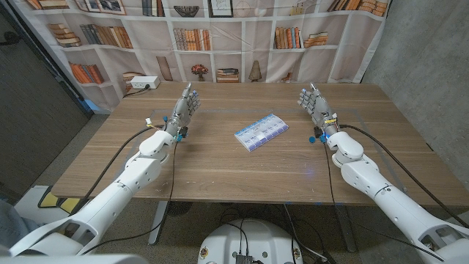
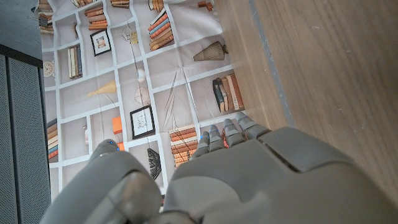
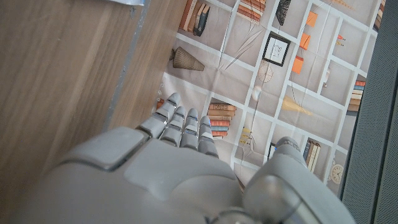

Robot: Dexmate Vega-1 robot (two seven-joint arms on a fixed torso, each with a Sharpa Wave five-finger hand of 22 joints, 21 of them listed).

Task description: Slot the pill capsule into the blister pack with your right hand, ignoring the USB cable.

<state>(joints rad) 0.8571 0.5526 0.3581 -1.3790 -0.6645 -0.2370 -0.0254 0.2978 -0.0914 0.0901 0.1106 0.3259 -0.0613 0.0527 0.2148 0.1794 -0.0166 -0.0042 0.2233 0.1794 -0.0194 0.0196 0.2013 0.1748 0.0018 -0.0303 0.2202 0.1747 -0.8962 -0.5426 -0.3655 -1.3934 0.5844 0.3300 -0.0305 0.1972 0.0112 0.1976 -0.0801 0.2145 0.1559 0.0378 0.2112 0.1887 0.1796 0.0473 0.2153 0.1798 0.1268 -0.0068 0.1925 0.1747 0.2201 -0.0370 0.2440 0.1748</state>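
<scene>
While the wooden table (image 1: 220, 169) spans the head view before a bookshelf-printed backdrop (image 1: 220, 37), my left hand (image 1: 185, 106) and right hand (image 1: 315, 105) stand apart at either side, fingers extended and holding nothing, with the blister pack (image 1: 261, 131) lying between them.

You are facing a wooden bench (image 1: 220, 169) with a backdrop (image 1: 220, 44) printed as bookshelves hanging behind its far edge, toward twelve o'clock. A white power strip (image 1: 142, 83) sits at the bench's far corner, toward ten o'clock. A grey wall (image 1: 421, 51) stands toward two o'clock.
</scene>
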